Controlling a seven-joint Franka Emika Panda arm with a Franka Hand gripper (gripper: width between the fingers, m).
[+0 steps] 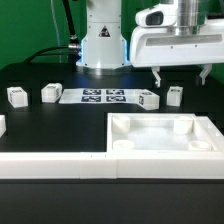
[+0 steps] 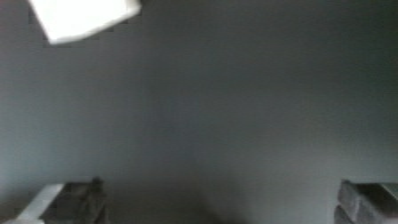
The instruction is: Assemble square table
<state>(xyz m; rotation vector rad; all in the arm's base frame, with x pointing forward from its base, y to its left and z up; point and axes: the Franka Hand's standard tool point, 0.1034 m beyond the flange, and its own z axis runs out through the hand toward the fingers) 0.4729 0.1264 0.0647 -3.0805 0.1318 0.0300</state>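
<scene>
- Exterior view: the gripper (image 1: 182, 74) hangs on the exterior view's right with its jaws spread wide and nothing between them; it is released and empty.
- The square tabletop (image 1: 200, 150) lies flat on the black table (image 1: 60, 130), near and to the right, rim and corner sockets facing up. No leg is fitted in it.
- Along the far side four legs lie loose: the leftmost leg (image 1: 16, 96), the second leg (image 1: 49, 92), the third leg (image 1: 150, 99) and the rightmost leg (image 1: 175, 94). The marker board (image 1: 105, 96) lies between the two pairs.
- The gripper is above the rightmost leg and apart from it.
- In the wrist view we see both fingertips (image 2: 63, 200) over bare table, and a white patch (image 2: 80, 18) cut off by the frame; we cannot tell what it is.
- We judge the step in hand to be reaching for a first leg; assembly has hardly begun.
- The next move calls for centring the jaws over that leg, lowering around it, and closing squarely so it does not turn.
</scene>
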